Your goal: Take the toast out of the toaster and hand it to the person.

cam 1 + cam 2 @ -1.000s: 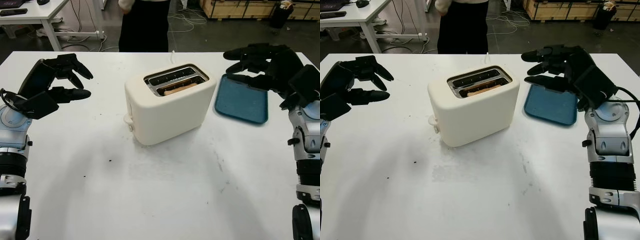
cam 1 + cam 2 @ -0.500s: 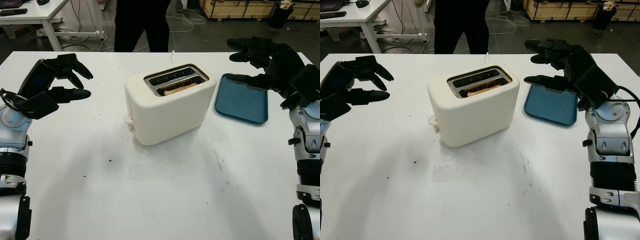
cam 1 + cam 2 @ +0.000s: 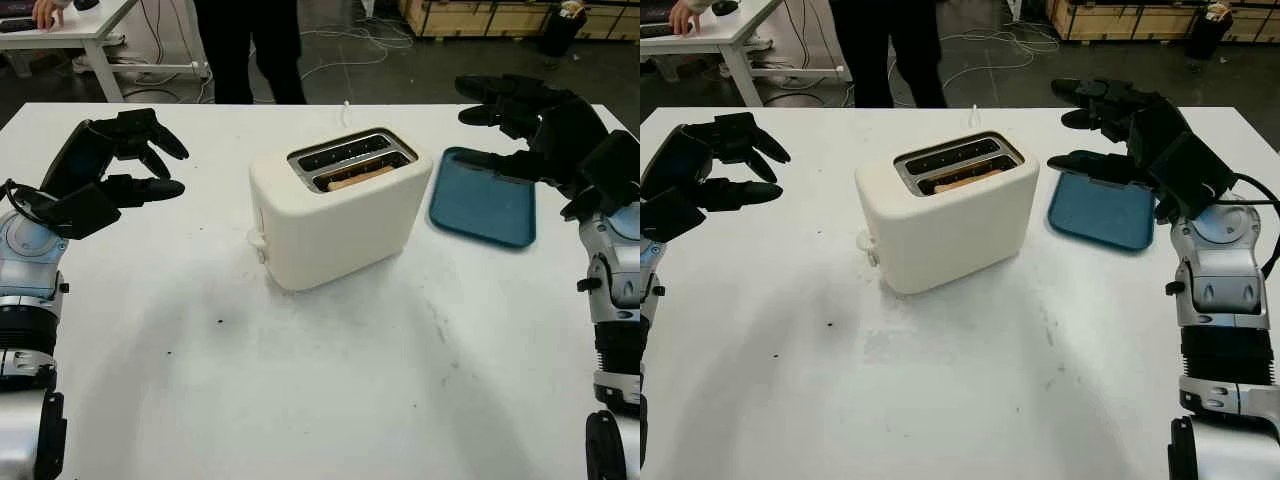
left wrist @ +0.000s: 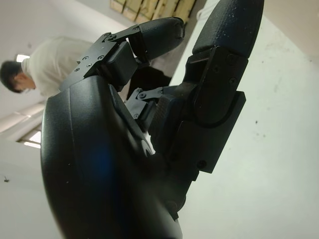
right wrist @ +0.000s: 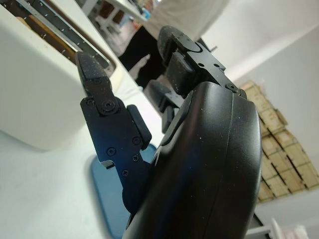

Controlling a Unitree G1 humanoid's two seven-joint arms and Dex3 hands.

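I see open table either side of the toaster; my left hand and right hand hover empty, unclenched. The person has stepped left.

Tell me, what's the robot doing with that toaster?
Nothing has been grabbed yet. A white toaster sits mid-table with a slice of toast down in its nearer slot. The robot's left hand hovers open off to one side, and its right hand hovers open above a blue tray on the other side. A person stands beyond the table's far edge.
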